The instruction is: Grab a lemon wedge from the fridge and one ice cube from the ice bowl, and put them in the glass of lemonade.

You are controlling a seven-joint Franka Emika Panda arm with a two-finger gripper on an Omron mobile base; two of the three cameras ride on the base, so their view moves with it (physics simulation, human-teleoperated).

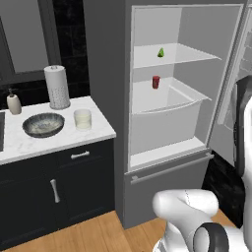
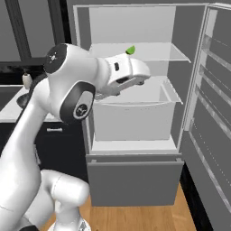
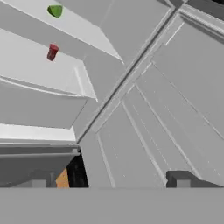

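The fridge (image 1: 167,98) stands open, its door swung wide to the right. The lemon wedge (image 1: 161,52) sits on the upper shelf (image 1: 197,54), towards the back left; a small red object (image 1: 156,82) rests on the shelf below, above the pale drawer bin (image 1: 167,123).

On the marble surface (image 1: 59,140) left of the fridge, the ice bowl (image 1: 43,124) lies just beside the glass of lemonade (image 1: 82,119), with a paper-towel roll (image 1: 57,87) and a soap bottle (image 1: 14,103) behind them.

The arm is raised before the fridge opening, and the claw (image 3: 109,179) is released and carries nothing. The hand view is steeply tilted, so how far it stands from the wedge cannot be fixed with confidence; it appears well short of the shelf.

Assessment: the first step, fetching the wedge, is in hand and no item has yet reached the glass. The next move calls for lifting and turning the hand towards the upper shelf, then closing on a very small piece without nudging it away.
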